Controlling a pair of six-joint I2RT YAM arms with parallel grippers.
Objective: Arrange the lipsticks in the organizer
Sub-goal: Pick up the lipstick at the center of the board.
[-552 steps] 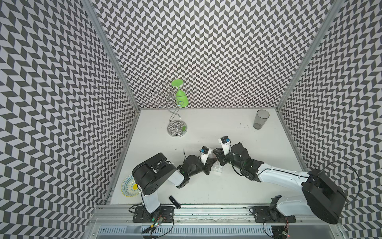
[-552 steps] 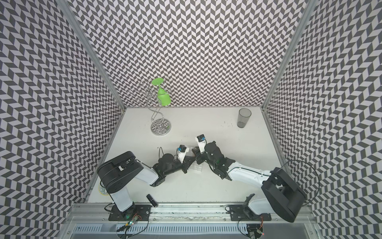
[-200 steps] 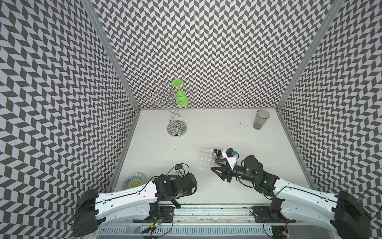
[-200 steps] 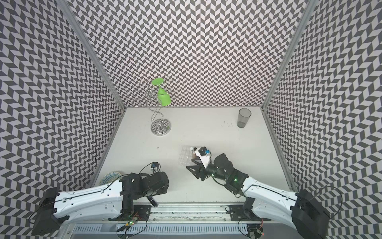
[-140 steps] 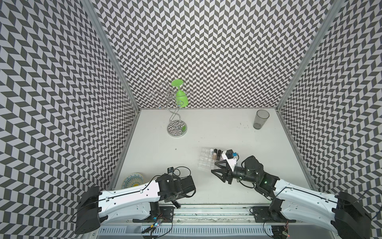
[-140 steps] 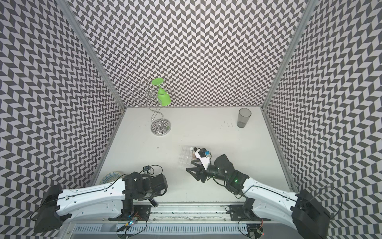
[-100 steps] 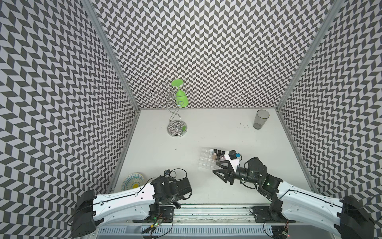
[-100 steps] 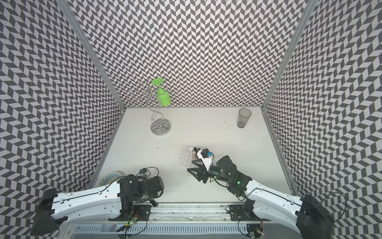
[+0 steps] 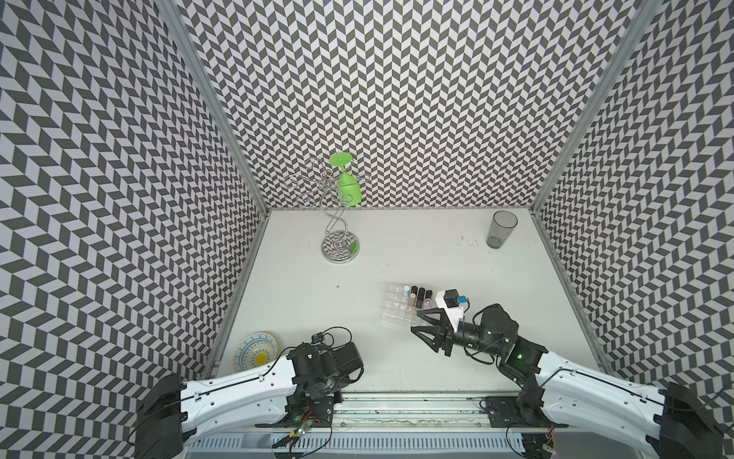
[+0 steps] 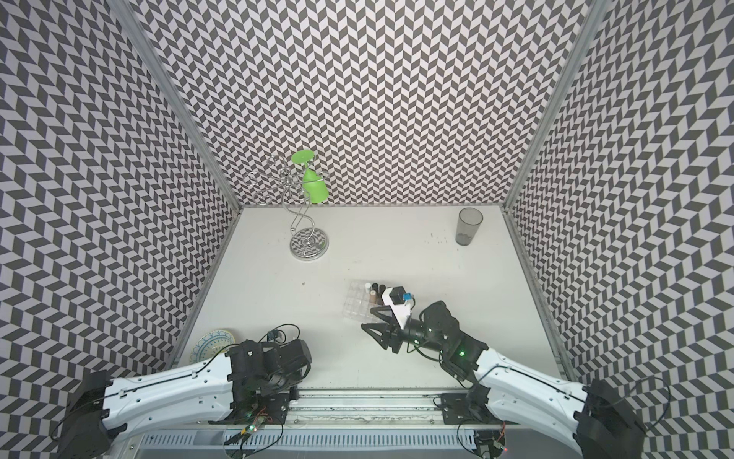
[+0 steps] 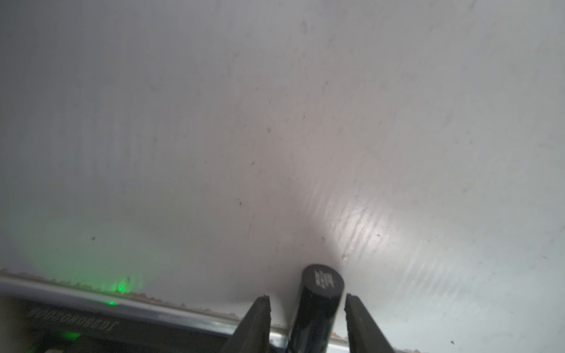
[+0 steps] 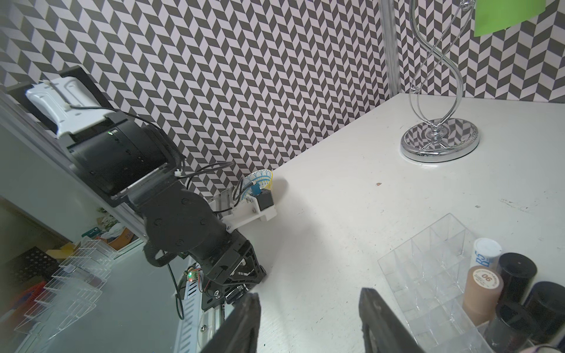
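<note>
Brackets a black lipstick [image 11: 322, 282] with the left claw [image 11: 307, 297], jaws parted and not yet touching, for a pinch, and parks the right claw [image 12: 310, 293], parted and empty, just beside the organizer [image 12: 409, 247]
</note>
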